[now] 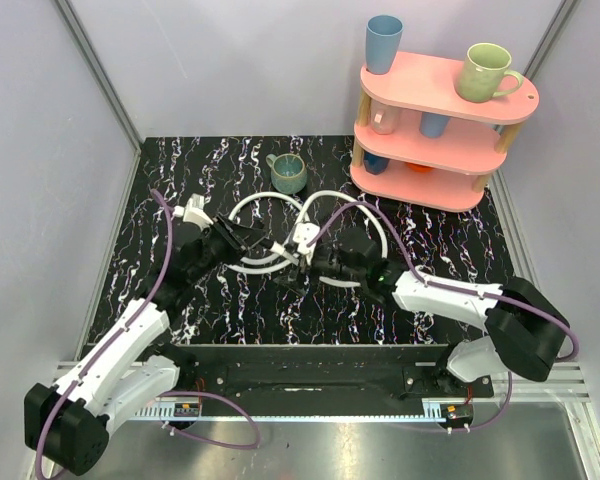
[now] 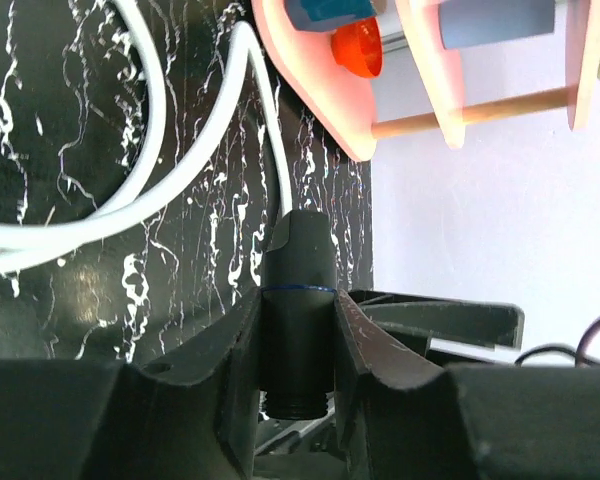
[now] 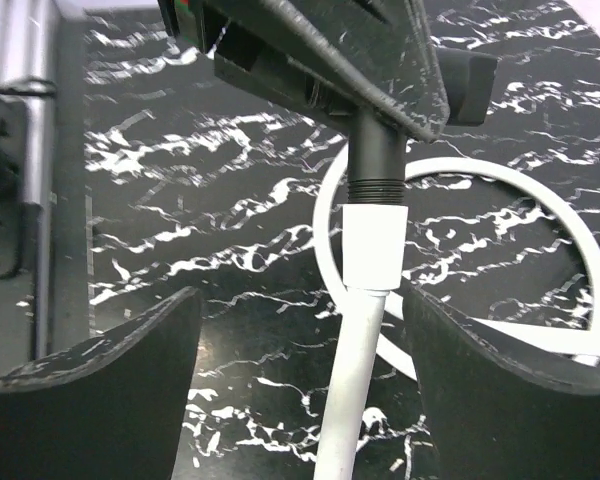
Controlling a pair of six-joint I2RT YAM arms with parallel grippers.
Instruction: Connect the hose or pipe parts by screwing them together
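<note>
Black, with a threaded collar, the end fitting (image 3: 378, 165) is clamped between the two fingers (image 2: 230, 345) of my left hand (image 2: 298, 300), and it is held a little above the worktop (image 1: 170, 200). Directly at its collar begins a white sleeve (image 3: 372, 245), and from this sleeve a white hose (image 3: 350, 400) runs on. Whether the thread is fully turned in, I cannot tell.

My right hand (image 3: 300, 300) is spread wide. Its fingers (image 3: 90, 380) stand on both sides of this hose, apart from it, and they hold nothing.

In the top view both hands come close to each other in the middle of the worktop, just beside a small white part (image 1: 305, 238). The two hoses lie there in curves, side by side: the left loop (image 1: 248, 205) and the right loop (image 1: 330, 194).

Behind the loops a green mug (image 1: 288, 173) stands on the black marbled surface. In the far right corner is a pink shelf (image 1: 430, 85) with three levels. On its top level stand a blue cup (image 1: 383, 43) and a light green mug (image 1: 485, 72), and more cups are on the levels under it.
</note>
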